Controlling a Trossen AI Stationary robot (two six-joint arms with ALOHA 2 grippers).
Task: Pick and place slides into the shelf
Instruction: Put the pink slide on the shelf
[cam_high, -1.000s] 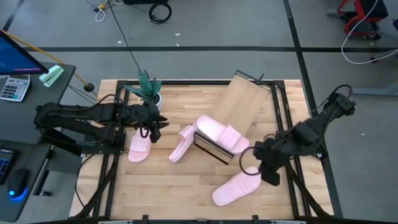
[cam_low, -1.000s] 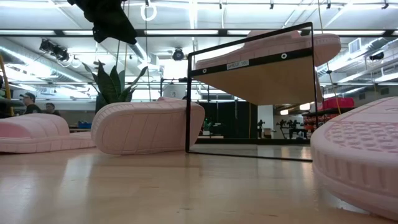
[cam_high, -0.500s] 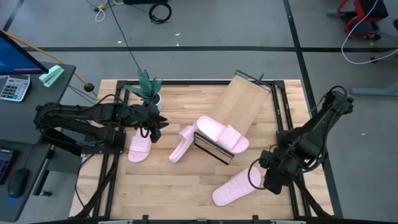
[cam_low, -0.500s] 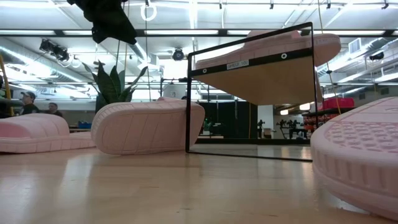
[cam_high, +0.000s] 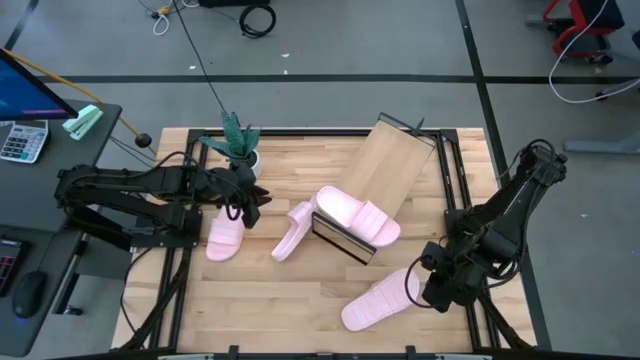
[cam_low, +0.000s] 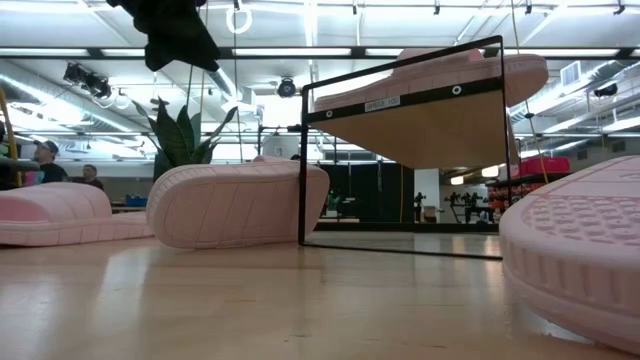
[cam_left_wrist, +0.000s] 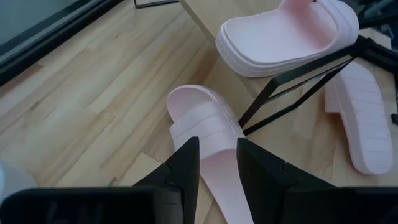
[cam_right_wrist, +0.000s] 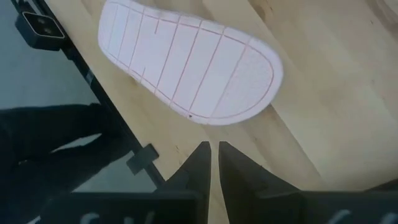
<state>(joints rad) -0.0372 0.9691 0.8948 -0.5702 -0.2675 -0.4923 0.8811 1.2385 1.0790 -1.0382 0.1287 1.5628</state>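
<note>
Slides, pale pink foam: four counted.
- One on the shelf (cam_high: 385, 170), resting at the board's lower end (cam_high: 357, 218).
- One on edge (cam_high: 293, 232), just beside the shelf's lower frame, on the left arm's side.
- One strap up on the counter (cam_high: 280, 300) (cam_high: 226, 236), near the left gripper.
- One sole up near the counter's front edge (cam_high: 378, 303), beside the right gripper.

Shelf: one slanted light-wood board on a thin black frame, mid-counter.

Left gripper (cam_left_wrist: 217, 163): hovering above the strap-up slide; jaws parted by a moderate gap, holding nothing.

Right gripper (cam_right_wrist: 213, 158): over the counter just beside the sole-up slide's edge; jaws drawn nearly together, a thin slit between the fingers, nothing between them.

Potted plant (cam_high: 237, 140): one, at the back of the counter behind the left arm.
</note>
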